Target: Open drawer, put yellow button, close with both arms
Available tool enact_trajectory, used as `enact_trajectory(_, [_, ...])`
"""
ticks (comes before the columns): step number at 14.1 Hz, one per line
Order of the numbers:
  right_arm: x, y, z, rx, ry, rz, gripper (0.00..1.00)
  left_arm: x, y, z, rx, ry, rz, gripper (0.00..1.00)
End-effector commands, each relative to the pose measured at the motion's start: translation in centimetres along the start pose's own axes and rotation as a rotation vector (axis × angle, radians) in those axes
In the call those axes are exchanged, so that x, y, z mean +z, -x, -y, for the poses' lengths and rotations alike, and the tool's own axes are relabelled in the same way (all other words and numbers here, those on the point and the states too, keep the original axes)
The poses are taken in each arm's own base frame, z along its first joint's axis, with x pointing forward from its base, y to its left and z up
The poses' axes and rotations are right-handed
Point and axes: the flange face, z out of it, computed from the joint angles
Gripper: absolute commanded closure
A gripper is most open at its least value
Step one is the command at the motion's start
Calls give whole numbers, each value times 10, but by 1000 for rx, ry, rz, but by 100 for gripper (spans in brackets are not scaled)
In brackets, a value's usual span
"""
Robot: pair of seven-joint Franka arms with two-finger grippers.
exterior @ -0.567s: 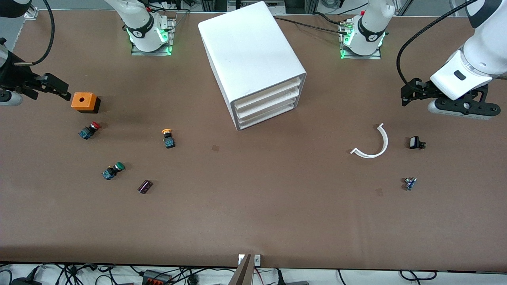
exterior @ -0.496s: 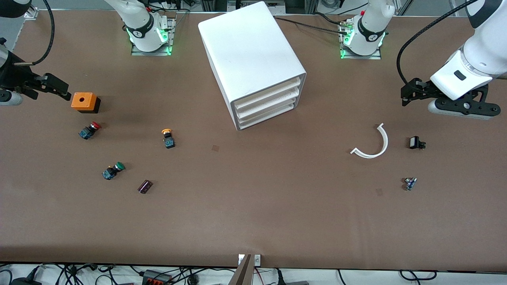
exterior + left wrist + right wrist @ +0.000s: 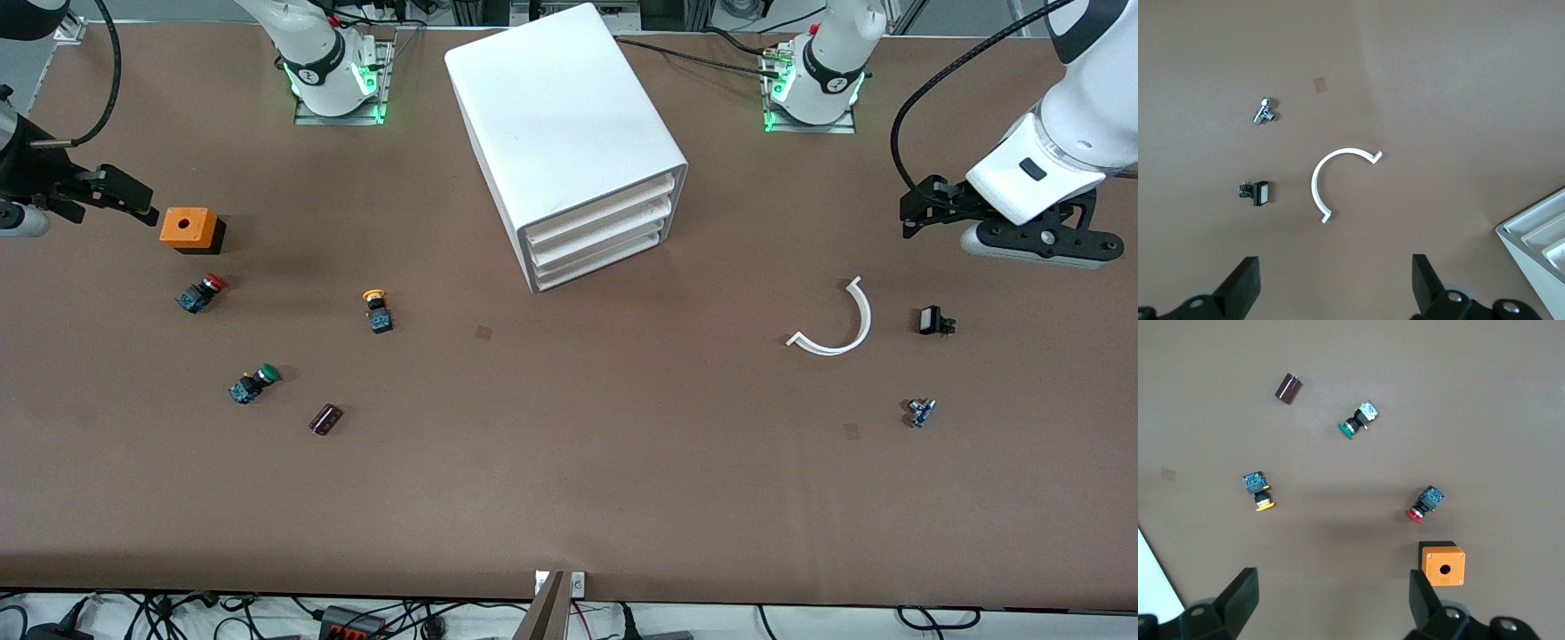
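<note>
drawer [image 3: 597,211] sits shut in the front of the white cabinet [image 3: 562,124], yellow button [image 3: 377,310] lies on the tabletop [image 3: 569,462] toward the right arm's end, while left gripper [image 3: 1331,287] and right gripper [image 3: 1331,603] hover wide, empty.

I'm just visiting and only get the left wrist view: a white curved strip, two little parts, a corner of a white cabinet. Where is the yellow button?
Observer: The yellow button lies on the table toward the right arm's end, nearer to the front camera than the cabinet.
Operator: Anything near it?
Observer: A red-capped button and a green-capped button, both apart from it.
Operator: And the other arm?
Observer: The right end effector hangs open over the table beside an orange box, as the left end effector does by your curved strip.
</note>
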Motion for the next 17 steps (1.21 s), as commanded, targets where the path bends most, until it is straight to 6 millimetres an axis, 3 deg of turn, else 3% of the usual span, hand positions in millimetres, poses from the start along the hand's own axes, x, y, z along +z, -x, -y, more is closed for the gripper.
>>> enact_trajectory(1, [-4, 7, -3, -8, 6, 2, 0, -6, 5, 2, 0, 1, 1, 0])
enact_trajectory(5, [-3, 9, -4, -3, -1, 16, 0, 6, 4, 0, 10, 20, 57, 0])
enact_trajectory(7, [-4, 8, 0, -9, -1, 6, 0, 22, 3, -11, 30, 49, 126, 0])
enact_trajectory(10, [-5, 9, -1, -8, -2, 8, 0, 31, 8, -28, 40, 191, 200, 0])
enact_trajectory(13, [0, 6, -2, -6, -3, 16, 0, 54, 11, -65, 111, 293, 325, 0])
enact_trajectory(17, [34, -10, 18, -39, -15, 70, 0, 99, -12, -97, 226, 592, 376, 0])
